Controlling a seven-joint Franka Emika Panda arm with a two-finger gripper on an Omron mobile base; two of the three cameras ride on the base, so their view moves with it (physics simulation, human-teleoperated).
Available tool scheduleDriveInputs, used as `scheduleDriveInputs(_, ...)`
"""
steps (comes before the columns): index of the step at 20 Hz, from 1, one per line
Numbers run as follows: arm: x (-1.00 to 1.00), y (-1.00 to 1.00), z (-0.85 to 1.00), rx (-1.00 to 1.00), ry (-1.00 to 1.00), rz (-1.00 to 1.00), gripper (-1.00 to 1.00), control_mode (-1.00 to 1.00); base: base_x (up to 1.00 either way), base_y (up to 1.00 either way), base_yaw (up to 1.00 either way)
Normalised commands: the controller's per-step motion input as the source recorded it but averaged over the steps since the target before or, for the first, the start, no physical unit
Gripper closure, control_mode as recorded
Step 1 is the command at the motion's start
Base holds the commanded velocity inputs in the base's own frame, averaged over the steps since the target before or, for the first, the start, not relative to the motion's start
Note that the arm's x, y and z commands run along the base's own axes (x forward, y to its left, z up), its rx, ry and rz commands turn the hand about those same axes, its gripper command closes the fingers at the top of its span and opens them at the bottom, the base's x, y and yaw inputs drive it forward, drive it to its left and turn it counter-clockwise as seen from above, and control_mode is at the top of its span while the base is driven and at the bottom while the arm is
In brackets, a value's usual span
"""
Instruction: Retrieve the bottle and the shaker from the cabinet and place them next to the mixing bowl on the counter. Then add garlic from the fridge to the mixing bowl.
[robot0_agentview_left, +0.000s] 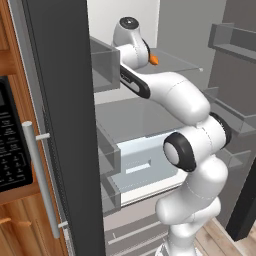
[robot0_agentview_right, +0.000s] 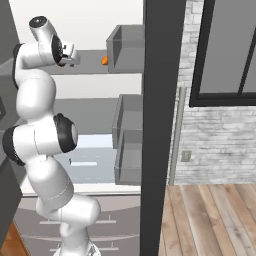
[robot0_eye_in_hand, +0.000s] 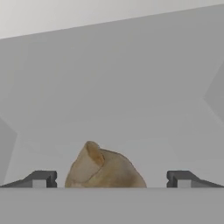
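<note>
End effector (robot0_eye_in_hand: 111, 179) (fingers wide apart) straddles the garlic (robot0_eye_in_hand: 104, 168) between them.

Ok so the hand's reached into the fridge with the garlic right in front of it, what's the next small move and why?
Probably ease the gripper a little further forward over the garlic, then close. In the hand view the jaws stand wide open with the garlic lying between the fingertips on the fridge shelf, but only its upper part shows, so the fingers may not yet reach far enough around it.
</note>
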Motion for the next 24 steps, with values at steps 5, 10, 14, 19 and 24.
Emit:
scheduleDriveInputs(5,0.07,0.00,0.00,0.00,0.00,0.00,-1.00,-1.00,0.00,0.00,0.00)
scheduleDriveInputs(10,0.06,0.00,-0.01,0.00,0.00,0.00,-1.00,-1.00,0.00,0.00,0.00)
scheduleDriveInputs(14,0.00,0.00,-0.07,0.00,0.00,0.00,-1.00,-1.00,0.00,0.00,0.00)
scheduleDriveInputs(19,0.00,0.00,0.00,0.00,0.00,0.00,-1.00,-1.00,0.00,0.00,0.00)
scheduleDriveInputs(24,0.00,0.00,0.00,0.00,0.00,0.00,-1.00,-1.00,0.00,0.00,0.00)
